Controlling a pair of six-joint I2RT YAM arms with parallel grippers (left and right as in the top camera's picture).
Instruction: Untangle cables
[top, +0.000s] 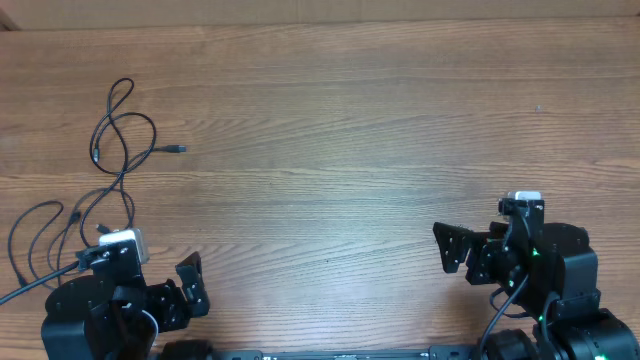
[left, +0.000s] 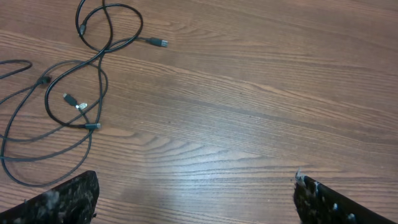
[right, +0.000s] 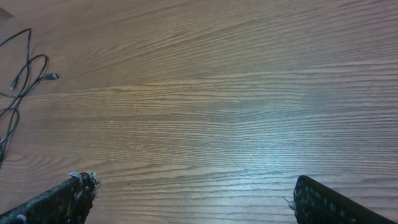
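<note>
Thin black cables (top: 121, 170) lie in loose, crossing loops on the wooden table at the far left. One plug end (top: 178, 149) points right. In the left wrist view the cables (left: 102, 55) fill the upper left, with small plugs (left: 158, 43) showing, well ahead of my left gripper (left: 194, 186). That gripper (top: 193, 285) is open and holds nothing, and it sits just right of the lower loops. My right gripper (top: 458, 250) is open over bare wood at the right, far from the cables. In its own view it (right: 194, 186) sees the cables (right: 29, 46) only at the left edge.
The wooden table (top: 330, 130) stretches wide between the two arms. The left arm's wrist (top: 100, 310) covers part of the lower cable loops. The right arm's wrist (top: 560, 290) sits at the front right.
</note>
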